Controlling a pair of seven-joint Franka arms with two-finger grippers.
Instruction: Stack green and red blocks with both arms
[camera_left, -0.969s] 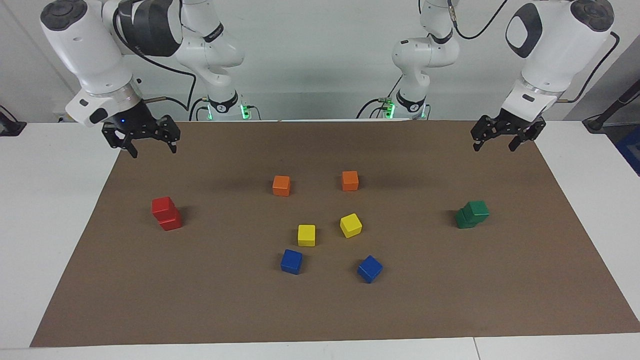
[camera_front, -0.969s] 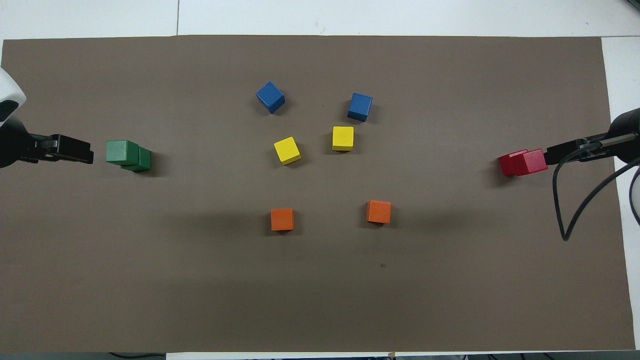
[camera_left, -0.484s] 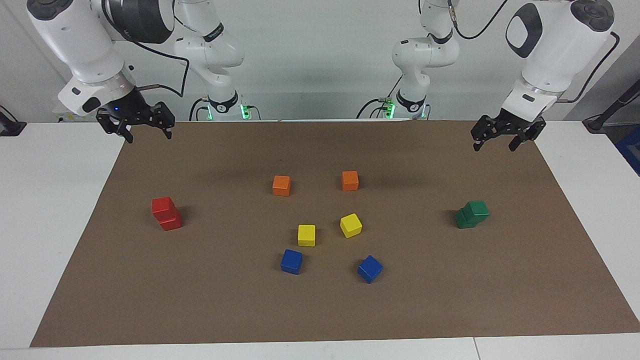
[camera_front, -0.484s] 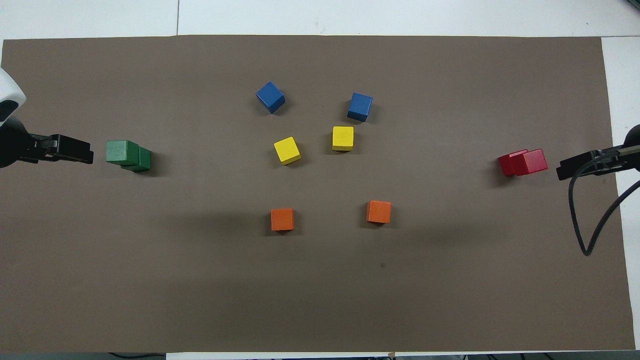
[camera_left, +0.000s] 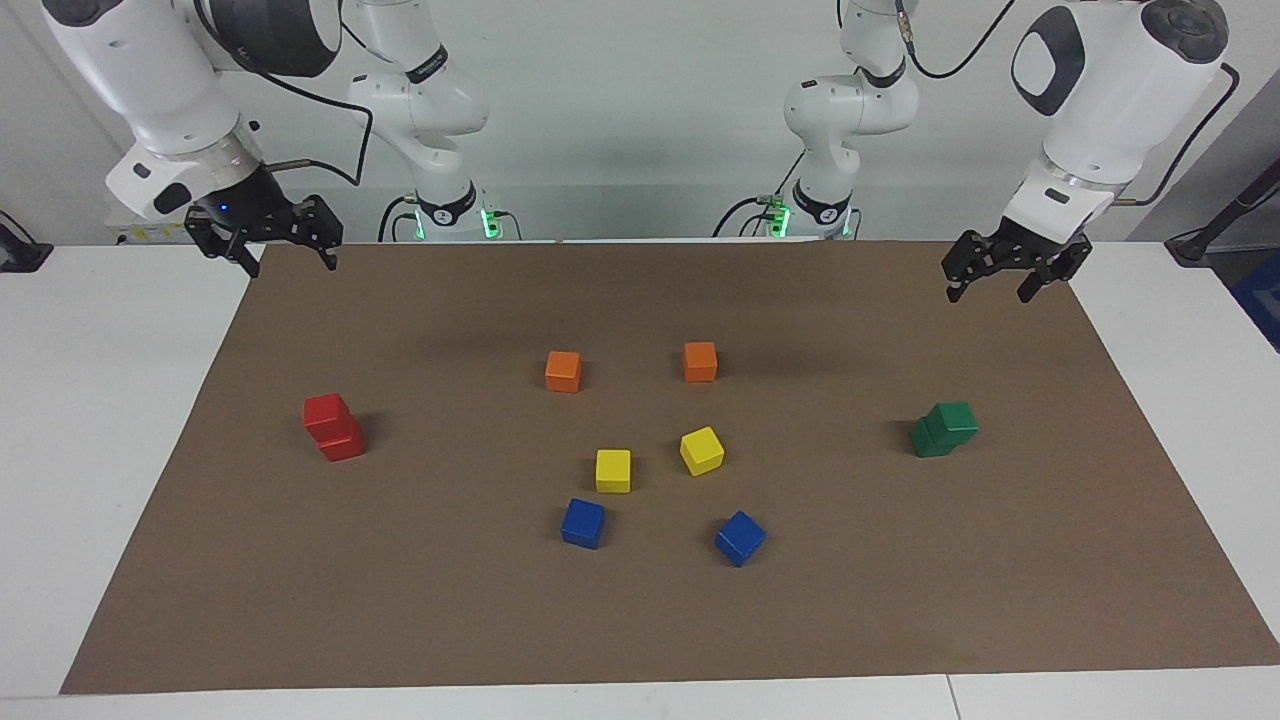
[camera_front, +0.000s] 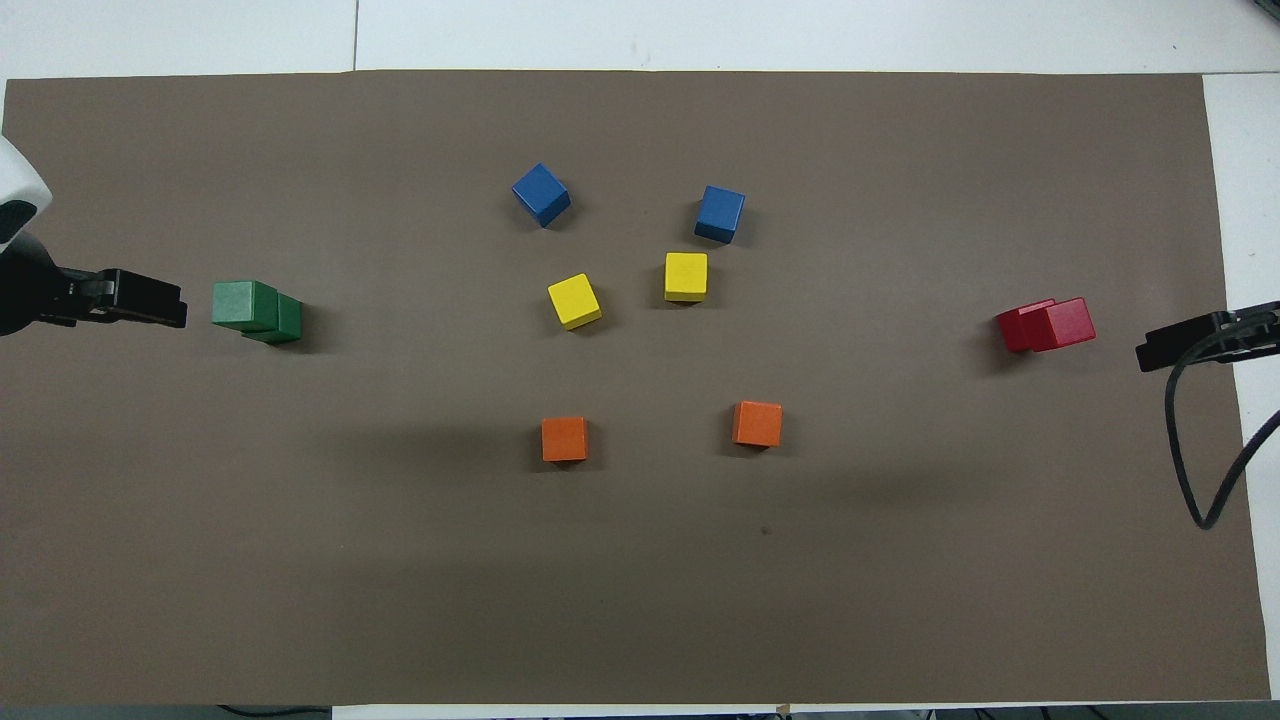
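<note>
Green blocks (camera_left: 944, 428) sit stacked toward the left arm's end of the mat (camera_left: 640, 620), red blocks (camera_left: 334, 426) stacked toward the right arm's end. Left gripper (camera_left: 1008, 282) and right gripper (camera_left: 268, 250) hang wide, empty, above the mat's ends.

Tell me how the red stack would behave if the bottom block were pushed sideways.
The red stack would probably topple: its top block sits visibly offset and twisted on the bottom one. The blocks look rigid and glossy, so the top one may well slide off. On the flat brown mat, a fallen cube would likely tumble briefly and stop, not roll away.
</note>
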